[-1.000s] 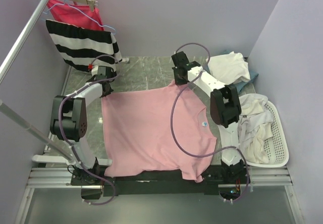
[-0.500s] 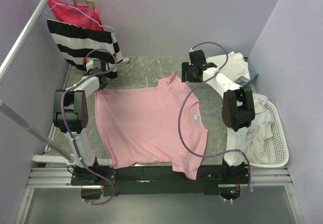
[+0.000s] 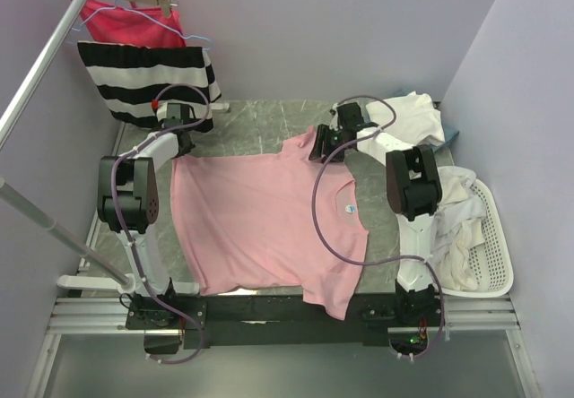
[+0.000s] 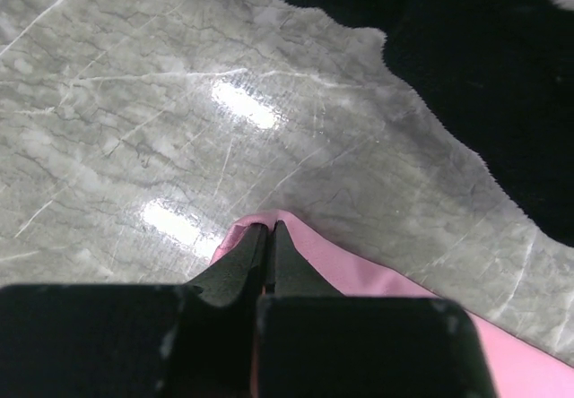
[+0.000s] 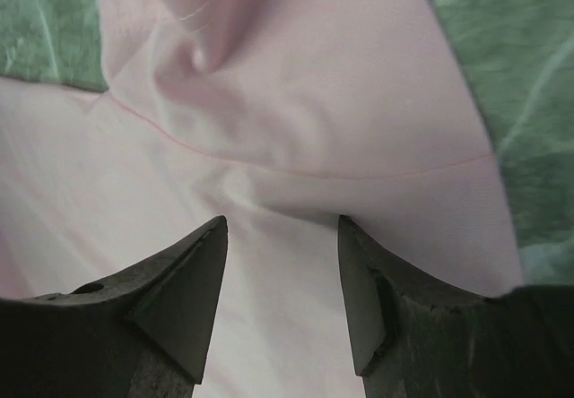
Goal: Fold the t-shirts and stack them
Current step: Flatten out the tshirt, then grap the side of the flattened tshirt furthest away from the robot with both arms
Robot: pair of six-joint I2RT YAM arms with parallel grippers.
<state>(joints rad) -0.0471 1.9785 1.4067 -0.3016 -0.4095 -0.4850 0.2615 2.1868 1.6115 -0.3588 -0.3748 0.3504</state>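
Note:
A light pink t-shirt (image 3: 269, 223) lies spread flat on the marble table (image 3: 260, 125), with its small pale chest mark (image 3: 350, 208) facing up. My left gripper (image 3: 181, 147) is shut on the shirt's far left corner; in the left wrist view the pink cloth (image 4: 377, 281) comes out from between the closed jaws of that gripper (image 4: 269, 229). My right gripper (image 3: 320, 147) hovers open over the far right sleeve. In the right wrist view the same gripper (image 5: 280, 229) has pink fabric (image 5: 296, 102) under the gap and nothing pinched.
A white basket (image 3: 498, 237) at the right holds cream-white shirts (image 3: 453, 219). More cream cloth (image 3: 408, 120) is piled at the back right, over a bit of blue (image 3: 450, 134). A black-and-white striped garment (image 3: 148, 80) and a magenta-red one (image 3: 121, 17) hang from the rack (image 3: 45, 57), close to my left gripper.
The right gripper opened and let go of the sleeve, swung right, then came back over it. The left gripper drew the shirt's corner to the left and back, shifting the shirt leftward.

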